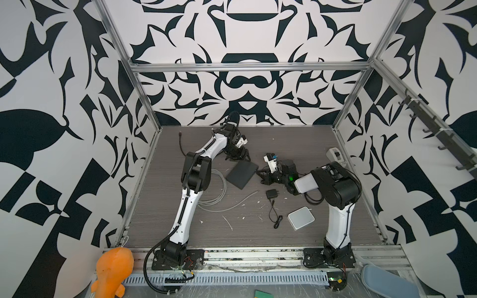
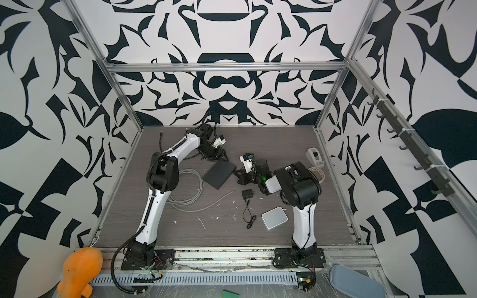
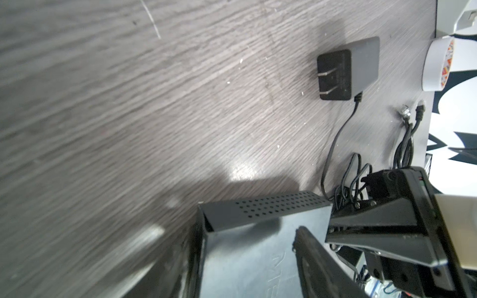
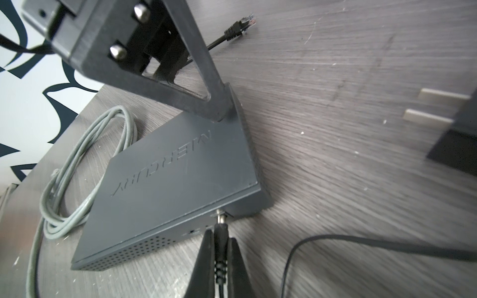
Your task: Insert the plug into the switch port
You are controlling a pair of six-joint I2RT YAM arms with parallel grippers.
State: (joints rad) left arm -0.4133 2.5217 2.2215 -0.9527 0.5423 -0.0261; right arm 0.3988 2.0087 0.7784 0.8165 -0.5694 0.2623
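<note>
Right fingers (image 4: 204,258) were clamped tight on the plug (image 4: 221,230)! Its tip sat at the switch port (image 4: 219,213), bare metal showing, on the edge of the black switch (image 4: 175,167) facing the right arm. Left fingers (image 4: 206,85) stood apart, one tip pressing the switch's far corner. The switch lay flat, mid-tabletop (image 4: 335,77).

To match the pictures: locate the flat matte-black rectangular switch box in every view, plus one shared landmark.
A top view: flat matte-black rectangular switch box mid-table.
A top view: switch box mid-table too.
Left wrist: switch box close up, perforated side showing.
Right wrist: switch box central, MERCURY lettering on top.
Landmark: black two-prong wall adapter in all four.
</note>
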